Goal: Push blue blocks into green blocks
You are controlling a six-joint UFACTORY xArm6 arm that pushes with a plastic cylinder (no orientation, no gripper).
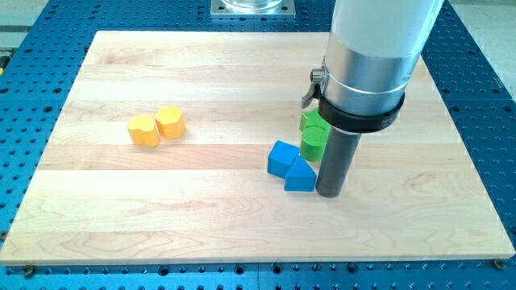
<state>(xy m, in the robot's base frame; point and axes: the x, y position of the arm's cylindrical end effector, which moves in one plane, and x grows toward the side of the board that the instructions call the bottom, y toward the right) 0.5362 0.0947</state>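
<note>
Blue blocks, a cube (281,158) and a triangular one (300,176), sit right of the board's (161,217) centre, touching each other and just below the two green blocks (314,134), seemingly already pushed together. My tip (330,193), a bare rod holding nothing, rests beside the triangular block's right. Two yellow blocks (156,126) lie well apart toward the left edge.

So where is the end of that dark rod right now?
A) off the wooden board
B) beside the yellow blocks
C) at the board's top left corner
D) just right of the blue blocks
D: my tip rests on the wooden board just right of the blue triangular block, with the blue cube further left.
</note>
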